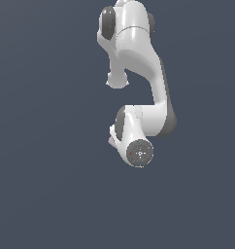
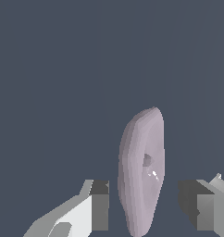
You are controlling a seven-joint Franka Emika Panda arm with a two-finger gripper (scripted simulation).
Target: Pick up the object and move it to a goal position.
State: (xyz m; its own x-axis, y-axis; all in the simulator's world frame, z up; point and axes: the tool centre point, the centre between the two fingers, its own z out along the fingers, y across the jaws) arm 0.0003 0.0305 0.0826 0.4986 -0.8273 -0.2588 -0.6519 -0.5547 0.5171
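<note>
The object (image 2: 141,171) is a pale pink-lilac rounded piece with a small hole. In the wrist view it stands on edge between my two fingers, with a gap on each side. My gripper (image 2: 144,206) is open around it, and neither pad touches it. In the exterior view the white arm hangs over the spot. Only a small pink sliver of the object (image 1: 111,141) shows beside the wrist, and the fingers are hidden under the arm there.
A plain dark grey-blue floor (image 1: 51,185) fills both views. Nothing else shows on it.
</note>
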